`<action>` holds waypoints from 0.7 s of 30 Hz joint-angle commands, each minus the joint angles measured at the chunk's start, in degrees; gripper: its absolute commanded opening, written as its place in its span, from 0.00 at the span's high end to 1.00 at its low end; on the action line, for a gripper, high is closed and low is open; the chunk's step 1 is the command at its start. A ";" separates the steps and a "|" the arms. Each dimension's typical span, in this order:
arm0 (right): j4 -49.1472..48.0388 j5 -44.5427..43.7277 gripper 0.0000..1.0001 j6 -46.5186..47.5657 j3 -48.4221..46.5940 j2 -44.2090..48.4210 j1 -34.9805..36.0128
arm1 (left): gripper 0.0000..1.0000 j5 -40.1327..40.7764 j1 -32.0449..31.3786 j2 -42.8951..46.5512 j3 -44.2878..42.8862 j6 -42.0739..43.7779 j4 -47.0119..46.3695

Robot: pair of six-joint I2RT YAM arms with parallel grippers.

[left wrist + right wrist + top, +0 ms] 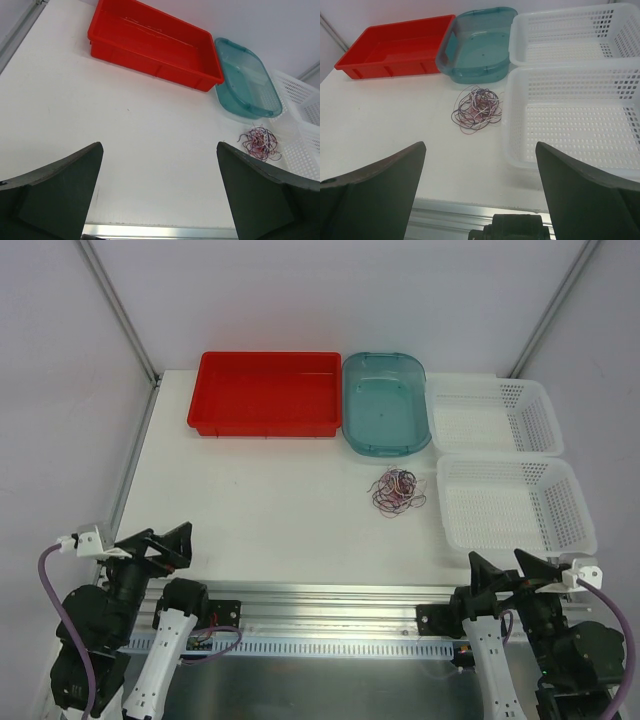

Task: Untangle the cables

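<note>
From overhead you see the cables (398, 491) as one tangled clump on the table (260, 500), just in front of the teal tub (385, 405) and beside the near white basket (510, 502). Your right wrist view separates white, dark red and black loops. The left wrist view shows only a small knot, possibly touching the basket. Only the overhead shows both arms: left gripper (168, 538) and right gripper (497, 568) sit at the near edge, fingers spread wide, holding nothing.
</note>
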State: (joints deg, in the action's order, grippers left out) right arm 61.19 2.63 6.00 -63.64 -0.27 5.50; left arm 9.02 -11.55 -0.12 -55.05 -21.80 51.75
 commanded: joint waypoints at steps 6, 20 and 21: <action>-1.86 4.48 0.03 -5.73 -0.17 -12.01 -0.22 | 0.01 -8.20 0.13 -8.74 5.91 -5.62 -5.16; -17.94 7.48 0.03 -11.62 9.93 -37.24 1.09 | 0.01 -16.75 0.13 -21.85 19.44 -2.19 -19.83; -18.99 5.91 0.03 -11.62 10.28 -39.52 2.05 | 0.01 -16.58 0.13 -21.94 20.76 -1.67 -20.45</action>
State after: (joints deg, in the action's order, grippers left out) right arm 49.50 10.85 -3.88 -54.11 -36.80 6.00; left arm -6.00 -11.55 -22.22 -36.73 -25.67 38.11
